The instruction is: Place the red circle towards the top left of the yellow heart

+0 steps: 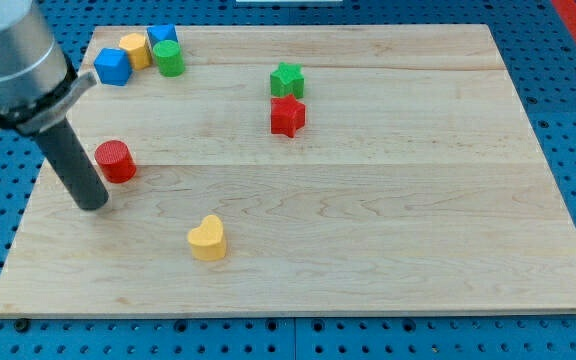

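Note:
The red circle (115, 160) stands at the board's left side, in the view's middle height. The yellow heart (207, 238) lies below and to the right of it, near the view's bottom. My tip (92, 203) rests on the board just below and slightly left of the red circle, close to it, and well left of the yellow heart. The dark rod rises from the tip toward the view's top left.
A red star (287, 116) and a green star (287, 80) sit together at the view's upper middle. A blue block (113, 67), a yellow block (135, 49), a second blue block (162, 37) and a green cylinder (169, 59) cluster at the top left corner of the wooden board (388, 220).

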You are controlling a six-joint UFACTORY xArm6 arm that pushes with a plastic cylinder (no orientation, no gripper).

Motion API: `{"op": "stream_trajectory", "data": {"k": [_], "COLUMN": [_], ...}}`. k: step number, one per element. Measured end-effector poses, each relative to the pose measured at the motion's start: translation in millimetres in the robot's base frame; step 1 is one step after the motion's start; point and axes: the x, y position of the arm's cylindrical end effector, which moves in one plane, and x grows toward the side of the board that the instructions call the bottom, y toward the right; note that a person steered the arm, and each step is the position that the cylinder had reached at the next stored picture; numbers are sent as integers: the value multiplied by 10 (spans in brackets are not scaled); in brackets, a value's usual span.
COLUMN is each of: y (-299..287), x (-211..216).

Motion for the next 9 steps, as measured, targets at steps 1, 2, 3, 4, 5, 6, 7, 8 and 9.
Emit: {"op": "stream_trajectory", "data": {"k": [1, 2, 3, 4, 5, 6, 7, 8, 9], "y": [-92, -557, -319, 6, 178, 235, 190, -86, 242], "x": [-242, -328, -521, -543, -445, -291, -118, -505, -786]}}
